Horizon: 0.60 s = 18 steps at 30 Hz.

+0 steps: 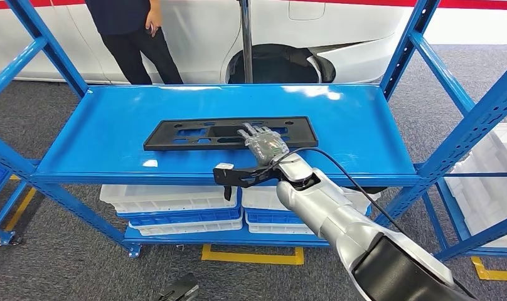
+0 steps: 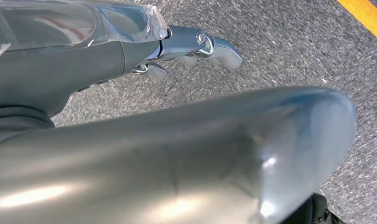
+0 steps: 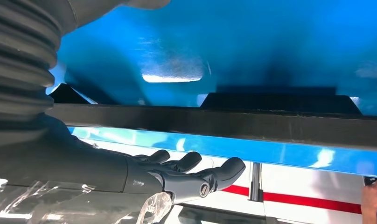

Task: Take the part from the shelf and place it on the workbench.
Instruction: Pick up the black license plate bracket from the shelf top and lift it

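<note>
No text, label, brand, number or sign can be read anywhere.

The right robot hand (image 1: 264, 142) reaches forward with fingers extended; the left robot hand (image 2: 196, 46) hangs, fingers extended too.

A blue metal shelf (image 1: 100, 138) with perforated uprights stands on grey carpet (image 1: 63, 257) marked with yellow tape lines. On its upper deck a long flat black part (image 1: 188, 133) lies lengthwise, about midway between near and far edges and slightly right of centre. On the lower level, white and blue plastic trays (image 1: 176, 210) sit stacked, side by side.
</note>
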Each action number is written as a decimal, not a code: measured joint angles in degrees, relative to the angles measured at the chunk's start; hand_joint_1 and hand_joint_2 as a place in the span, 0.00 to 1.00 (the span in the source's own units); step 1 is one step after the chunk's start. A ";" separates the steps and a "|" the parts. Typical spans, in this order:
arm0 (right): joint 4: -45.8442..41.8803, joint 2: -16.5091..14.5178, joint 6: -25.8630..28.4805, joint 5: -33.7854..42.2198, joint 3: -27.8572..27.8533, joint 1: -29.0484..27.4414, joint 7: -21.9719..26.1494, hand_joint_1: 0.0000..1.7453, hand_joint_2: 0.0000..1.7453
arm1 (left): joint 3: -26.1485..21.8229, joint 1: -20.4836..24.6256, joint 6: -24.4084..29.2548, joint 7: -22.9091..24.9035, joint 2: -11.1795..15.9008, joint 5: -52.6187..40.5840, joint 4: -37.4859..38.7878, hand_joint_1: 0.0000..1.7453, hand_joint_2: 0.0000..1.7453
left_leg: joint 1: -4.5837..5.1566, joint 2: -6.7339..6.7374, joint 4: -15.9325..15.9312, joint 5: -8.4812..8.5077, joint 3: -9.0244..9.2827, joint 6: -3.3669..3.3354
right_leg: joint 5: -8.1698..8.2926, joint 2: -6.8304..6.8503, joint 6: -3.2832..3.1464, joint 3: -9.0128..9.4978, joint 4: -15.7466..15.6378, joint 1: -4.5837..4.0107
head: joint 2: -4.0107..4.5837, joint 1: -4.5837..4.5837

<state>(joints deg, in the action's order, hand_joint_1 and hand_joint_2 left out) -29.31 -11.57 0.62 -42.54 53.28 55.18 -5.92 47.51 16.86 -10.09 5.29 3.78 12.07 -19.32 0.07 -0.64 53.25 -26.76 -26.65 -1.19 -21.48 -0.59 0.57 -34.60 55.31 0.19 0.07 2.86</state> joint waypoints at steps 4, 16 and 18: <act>0.00 -0.63 0.68 0.30 0.06 0.26 0.08 0.00 1.00 | -0.10 -0.03 -0.13 0.00 0.00 0.08 -0.01 0.00 0.00 | 0.00 0.01 0.00 0.00 -0.01 0.00 | 0.00 -0.01 0.00 -0.01 0.00 0.00 | 0.00 0.01; -0.05 -1.87 2.09 0.02 0.27 1.24 -0.07 0.00 1.00 | -0.32 -0.32 -0.17 -0.28 0.00 0.79 0.00 0.00 0.00 | -0.01 -0.01 0.02 0.07 -0.56 0.03 | 0.08 0.03 -0.03 -0.63 0.03 0.00 | 0.00 0.00; -0.06 -1.97 2.08 0.01 0.27 1.44 -0.11 0.00 1.00 | -0.33 -0.34 -0.22 -0.37 -0.01 0.85 0.00 0.00 0.00 | -0.01 -0.01 0.02 0.07 -0.62 0.03 | 0.08 0.03 -0.03 -0.69 0.03 0.00 | 0.00 0.00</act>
<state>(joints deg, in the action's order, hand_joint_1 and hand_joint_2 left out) -29.37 -13.54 2.71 -42.54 53.55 56.62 -6.03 47.17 16.52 -10.32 4.92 3.78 12.92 -19.32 0.07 -0.66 53.28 -26.68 -27.27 -1.16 -21.40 -0.56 0.54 -35.30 55.34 0.19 0.07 2.86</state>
